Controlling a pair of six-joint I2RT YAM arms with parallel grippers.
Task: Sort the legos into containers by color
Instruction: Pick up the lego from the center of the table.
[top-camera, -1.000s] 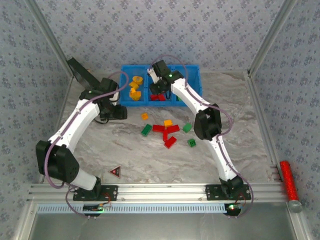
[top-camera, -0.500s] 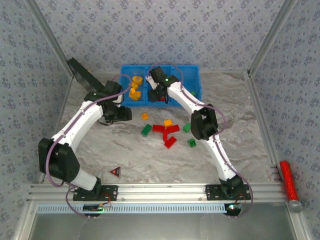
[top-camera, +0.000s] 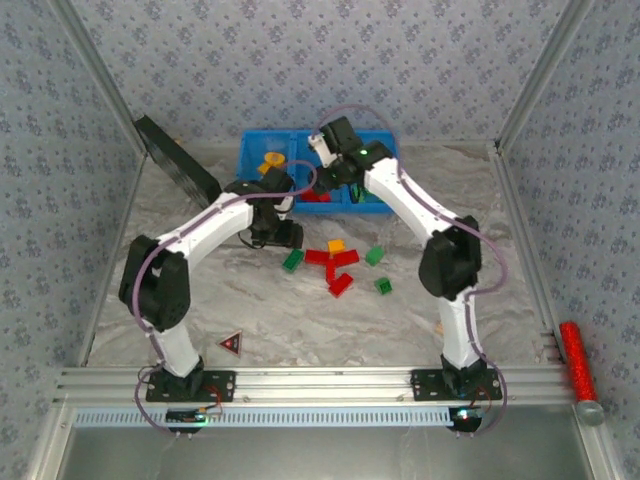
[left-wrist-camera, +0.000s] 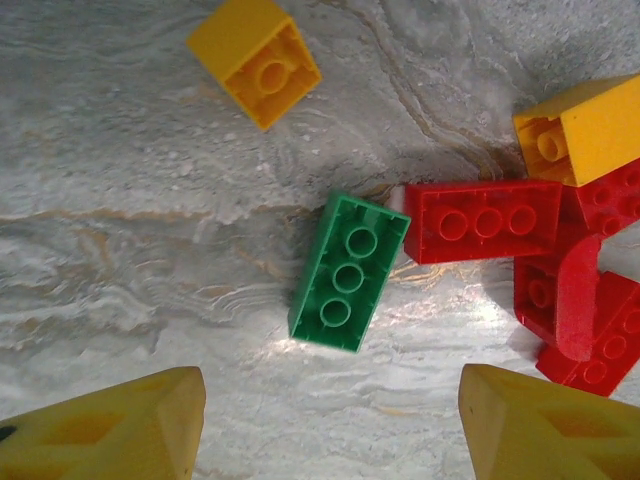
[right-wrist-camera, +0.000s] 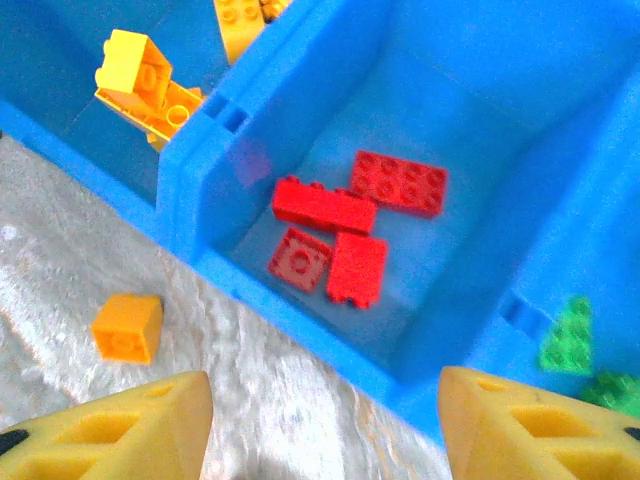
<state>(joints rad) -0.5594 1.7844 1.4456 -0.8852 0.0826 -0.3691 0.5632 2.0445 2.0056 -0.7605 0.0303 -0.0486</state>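
The blue bin (top-camera: 250, 145) stands at the back of the table. Its middle compartment holds several red legos (right-wrist-camera: 345, 220), the left one yellow legos (right-wrist-camera: 145, 85), the right one green legos (right-wrist-camera: 570, 340). My right gripper (right-wrist-camera: 325, 420) hangs open and empty over the bin's near wall (right-wrist-camera: 300, 290). Loose legos lie mid-table: a green brick (left-wrist-camera: 349, 272), a red brick (left-wrist-camera: 482, 220) touching it, more red ones (left-wrist-camera: 580, 310) and two yellow ones (left-wrist-camera: 257, 60). My left gripper (left-wrist-camera: 330, 420) is open and empty well above the table, close to the green brick (top-camera: 292, 259).
A flat black panel (top-camera: 175, 160) leans at the back left. A red-and-black triangle marker (top-camera: 231, 344) lies near the left arm's base. A red cylinder (top-camera: 576, 360) rests at the right edge. Two more green bricks (top-camera: 374, 255) lie right of the red pile.
The left arm has swung right, bringing its open gripper over the loose bricks. The right arm's elbow has moved right, its gripper staying by the bin's middle compartment.
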